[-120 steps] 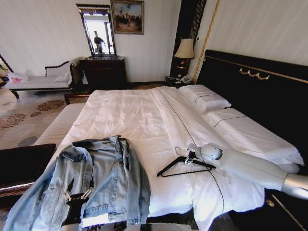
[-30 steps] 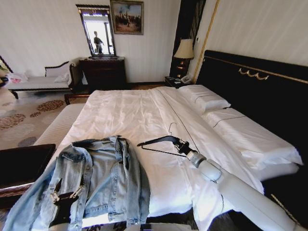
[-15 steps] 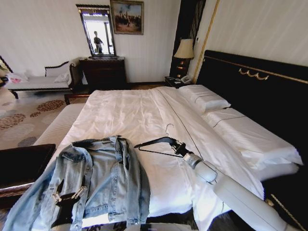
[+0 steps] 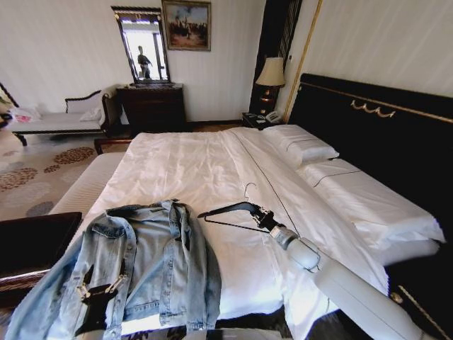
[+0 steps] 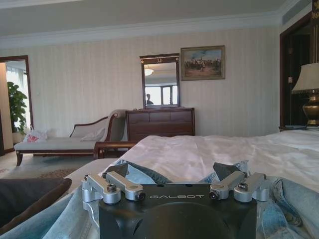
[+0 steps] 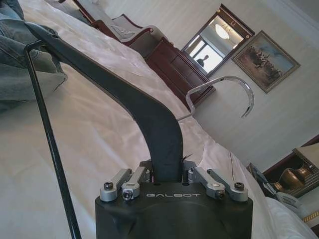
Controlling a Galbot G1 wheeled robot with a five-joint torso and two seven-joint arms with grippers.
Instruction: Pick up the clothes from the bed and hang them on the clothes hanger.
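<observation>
The light blue denim clothes (image 4: pixel 152 265) lie spread on the near left corner of the bed (image 4: pixel 191 163). My left gripper (image 4: pixel 99 289) sits open over the jacket's lower front, and denim folds (image 5: pixel 294 204) lie around the left gripper (image 5: pixel 174 188) in its wrist view. My right gripper (image 4: pixel 263 218) is shut on the black clothes hanger (image 4: pixel 230 210), holding it in the air above the duvet just right of the jacket. In the right wrist view the hanger (image 6: pixel 149 114) rises from the right gripper (image 6: pixel 167 168), its metal hook (image 6: pixel 224 82) beyond and the jacket (image 6: pixel 20 64) at the edge.
A black headboard (image 4: pixel 382 134) and white pillows (image 4: pixel 301 145) lie to the right. A lamp (image 4: pixel 271 72), a dark dresser with mirror (image 4: pixel 152 106) and a daybed (image 4: pixel 64 120) stand along the far wall. A dark bench (image 4: pixel 35 241) sits beside the bed's near left corner.
Four seconds ago the hanger lay on the duvet under my right gripper; it has since been lifted and carried left toward the jacket. Over the last half second nothing visibly moved.
</observation>
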